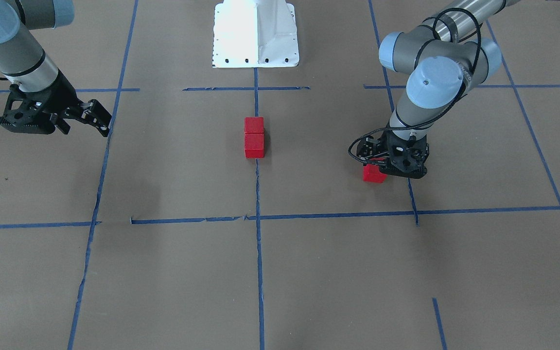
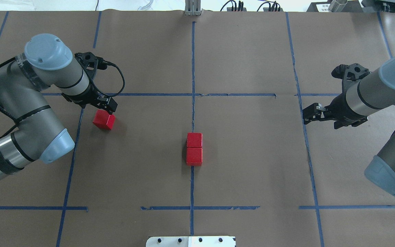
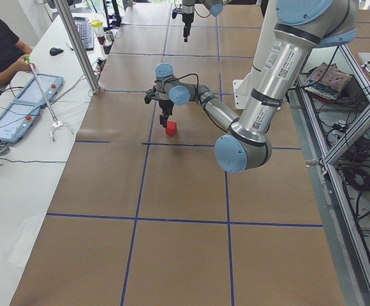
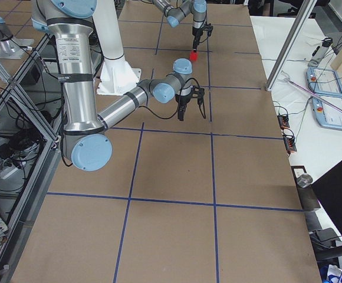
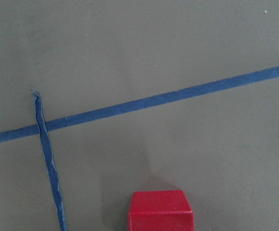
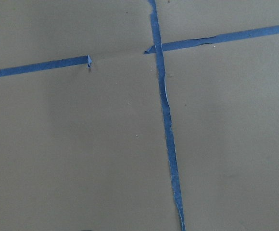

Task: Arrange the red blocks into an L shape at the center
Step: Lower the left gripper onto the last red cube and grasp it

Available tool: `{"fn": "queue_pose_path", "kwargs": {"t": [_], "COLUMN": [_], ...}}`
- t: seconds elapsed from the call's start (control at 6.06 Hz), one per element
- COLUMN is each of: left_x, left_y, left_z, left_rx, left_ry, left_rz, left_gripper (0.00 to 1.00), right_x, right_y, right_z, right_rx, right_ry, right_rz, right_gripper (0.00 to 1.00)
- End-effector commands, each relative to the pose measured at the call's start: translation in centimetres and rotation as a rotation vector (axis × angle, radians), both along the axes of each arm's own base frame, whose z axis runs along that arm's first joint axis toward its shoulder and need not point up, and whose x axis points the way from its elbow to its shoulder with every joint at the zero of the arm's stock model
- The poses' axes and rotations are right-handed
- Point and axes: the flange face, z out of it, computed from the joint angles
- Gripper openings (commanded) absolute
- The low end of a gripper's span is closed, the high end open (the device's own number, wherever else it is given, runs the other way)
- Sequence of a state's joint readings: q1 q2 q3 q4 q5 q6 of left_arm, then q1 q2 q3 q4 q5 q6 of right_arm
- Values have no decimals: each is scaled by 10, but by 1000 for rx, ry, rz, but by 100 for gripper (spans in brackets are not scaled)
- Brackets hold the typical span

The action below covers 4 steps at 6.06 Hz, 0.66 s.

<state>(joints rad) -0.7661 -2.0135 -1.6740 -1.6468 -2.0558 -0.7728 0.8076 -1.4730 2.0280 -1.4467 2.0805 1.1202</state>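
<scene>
Tape [image 2: 193, 68] runs down the middle, and two red cubes [image 2: 194, 140] sit touching on it. The third red cube [image 2: 104, 120] lies apart, just beside the left claw [image 2: 108, 106]. It is spread, not pinching.

Overhead: left arm folds in from 8 o'clock, wrist pointing down, left claw [image 2: 105, 107] low over the desk at 10 o'clock, fingers spread. At 3 o'clock, right arm holds right claw [image 1: 84, 125] raised, pointing down, fingers apart.
</scene>
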Motion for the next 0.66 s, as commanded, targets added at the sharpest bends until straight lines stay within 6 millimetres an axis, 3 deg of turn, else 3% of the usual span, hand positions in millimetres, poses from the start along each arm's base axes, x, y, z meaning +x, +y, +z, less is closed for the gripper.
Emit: {"fn": "queue_pose_path", "kwargs": {"t": [0.0,0.49], "left_x": [7,20], "left_y": [-3,-5], "left_z": [14,25], "left_rx": [-19,-43], "left_ry": [-7,14], "left_rz": [-2,-35], "left_gripper": [100,100], "right_x": [0,-4], "right_y": [1,-1], "right_z": [-4,-12], "right_rx": [2,12], "right_ry": [-7,-18], "right_rz": [-1,-3], "right_gripper": [100,100]}}
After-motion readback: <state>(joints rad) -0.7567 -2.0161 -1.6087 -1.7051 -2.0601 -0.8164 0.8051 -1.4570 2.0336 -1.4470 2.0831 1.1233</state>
